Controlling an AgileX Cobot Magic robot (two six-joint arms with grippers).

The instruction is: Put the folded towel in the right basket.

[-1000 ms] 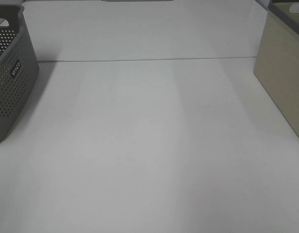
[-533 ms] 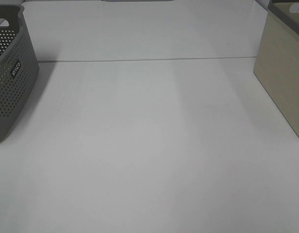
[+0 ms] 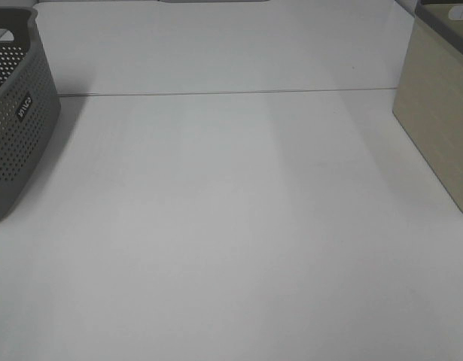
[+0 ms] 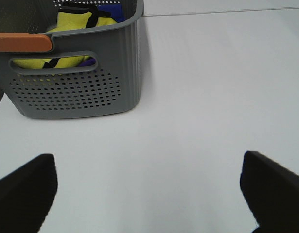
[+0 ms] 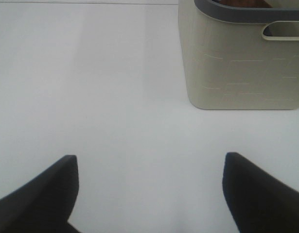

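- Towel: no folded towel can be made out in any view, so its long axis and heading cannot be told; yellow and blue cloth [image 4: 74, 22] shows inside the grey basket [image 4: 91, 82], but whether that is the towel is unclear.
- Grey basket — perforated, at the left edge of the high view [image 3: 16, 120], in the upper left of the left wrist view.
- Beige basket [image 3: 438, 113] stands at the right edge of the high view, and in the upper right of the right wrist view [image 5: 241, 63].
- Left tool [image 4: 149, 189]: fingers spread wide over bare table [image 3: 231, 226], released, gripping nothing.
- Right tool [image 5: 149, 189]: fingers likewise wide apart — empty, with the beige basket near but apart.
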